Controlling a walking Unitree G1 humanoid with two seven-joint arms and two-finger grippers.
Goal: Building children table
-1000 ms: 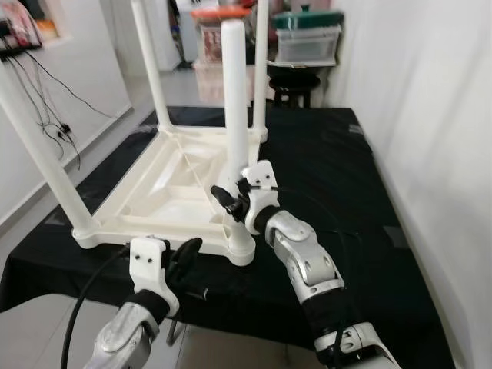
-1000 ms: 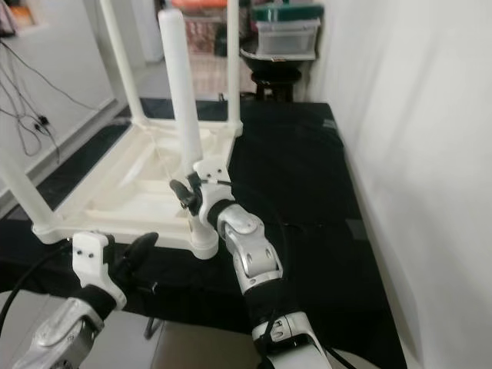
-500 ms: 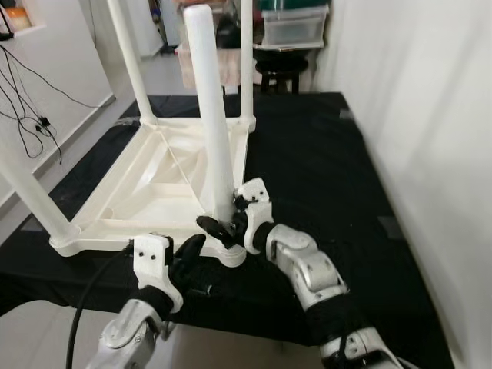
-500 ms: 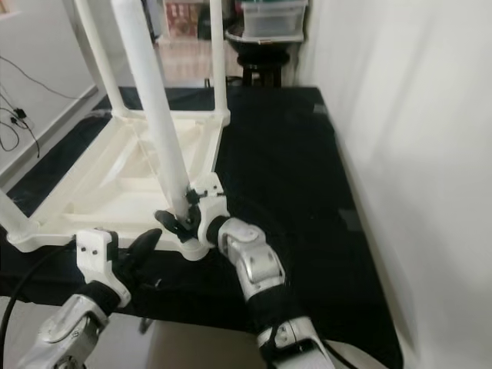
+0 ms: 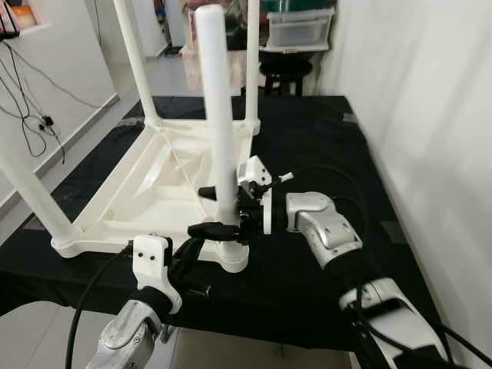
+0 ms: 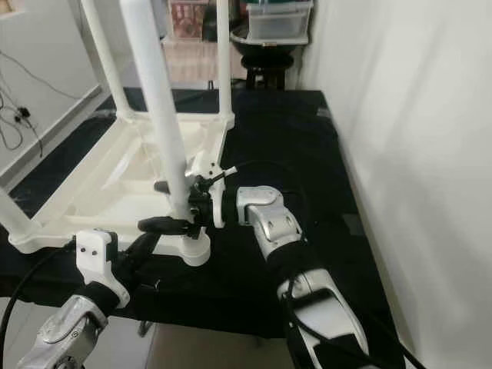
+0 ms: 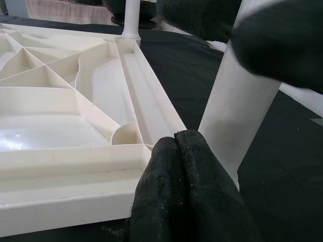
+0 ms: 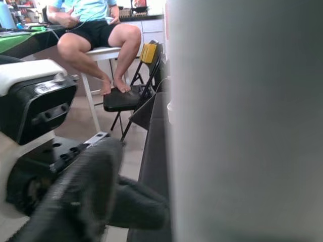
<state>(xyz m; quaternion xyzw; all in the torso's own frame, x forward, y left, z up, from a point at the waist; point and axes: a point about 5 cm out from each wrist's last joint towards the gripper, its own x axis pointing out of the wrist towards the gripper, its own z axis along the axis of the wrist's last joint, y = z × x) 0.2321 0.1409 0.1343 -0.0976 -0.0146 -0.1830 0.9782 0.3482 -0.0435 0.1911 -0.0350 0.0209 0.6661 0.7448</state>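
A white children's table (image 5: 123,219) lies upside down on a black-covered surface, its legs pointing up. My right gripper (image 5: 206,209) reaches in from the right at the near right leg (image 5: 217,100), low down. It is open, with one black finger on each side of the leg. In the right wrist view the leg (image 8: 242,126) is very close, and one finger (image 8: 86,181) stands apart from it. My left gripper (image 5: 187,250) is shut and empty. It sits at the table's near edge, to the left of that leg's base (image 7: 237,116).
A white wall runs along the right side. Stacked storage bins (image 5: 300,27) and a black stool (image 5: 286,69) stand beyond the far end. Cables (image 5: 34,123) hang at the left wall. A seated person (image 8: 96,30) and a black folding chair (image 8: 128,96) are to the left.
My right wrist has turned and risen slightly from the leg's base, so its fingers now straddle the leg. The head camera has shifted. The left gripper stays at the table's near corner.
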